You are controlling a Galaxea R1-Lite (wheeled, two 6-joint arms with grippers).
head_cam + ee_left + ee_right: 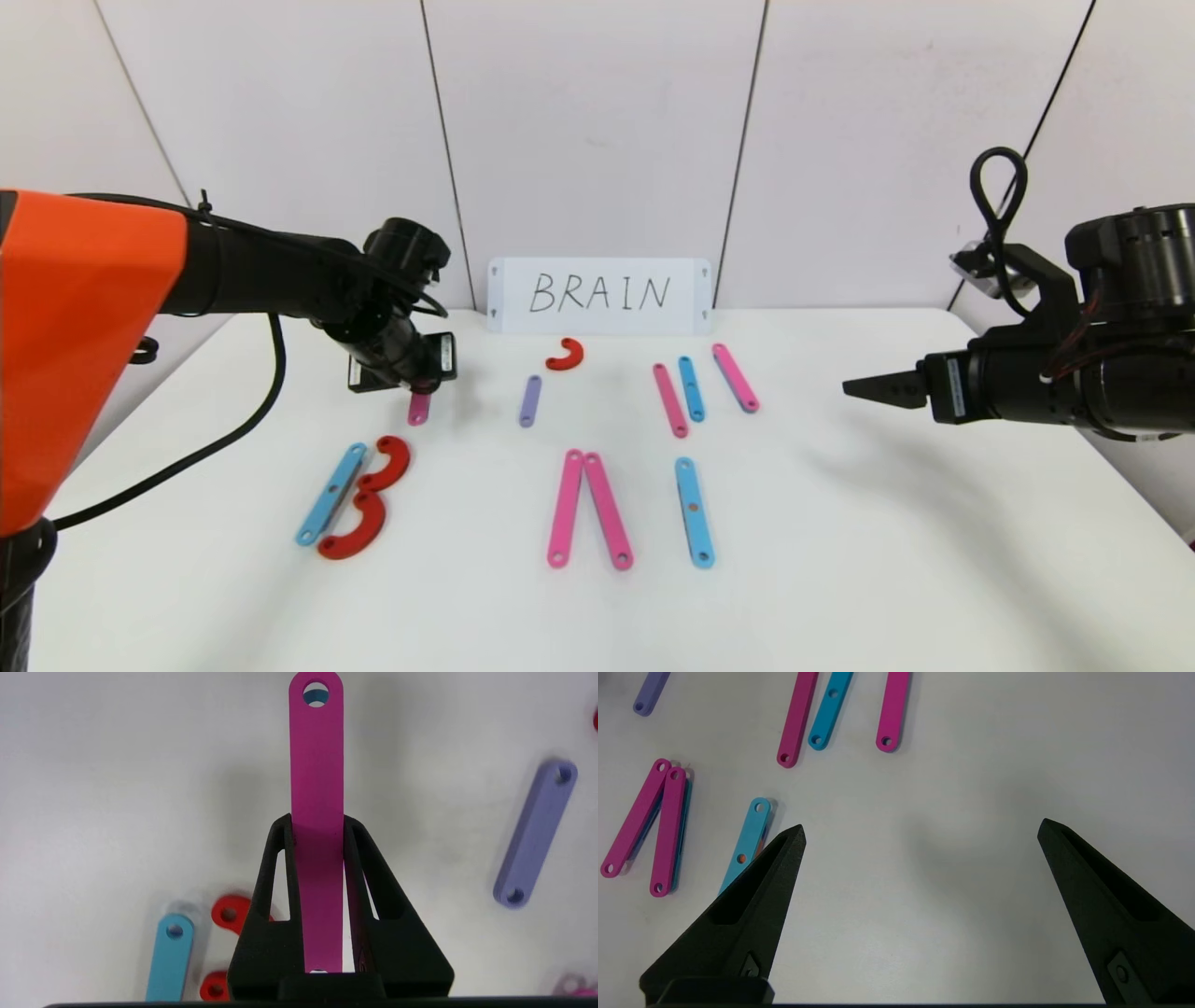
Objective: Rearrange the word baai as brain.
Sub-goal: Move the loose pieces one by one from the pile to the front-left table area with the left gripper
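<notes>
White table (840,560): coloured strips (694,511), red curves (355,535), card (597,295).

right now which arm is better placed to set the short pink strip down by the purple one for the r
Left. The left gripper is already shut on the short pink strip, close to the purple strip. The right gripper hangs open and empty at the table's far right side.

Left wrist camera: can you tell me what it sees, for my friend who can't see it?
The left gripper is shut on a pink strip above the white table. A purple strip, a blue strip and red curved pieces lie nearby.
</notes>
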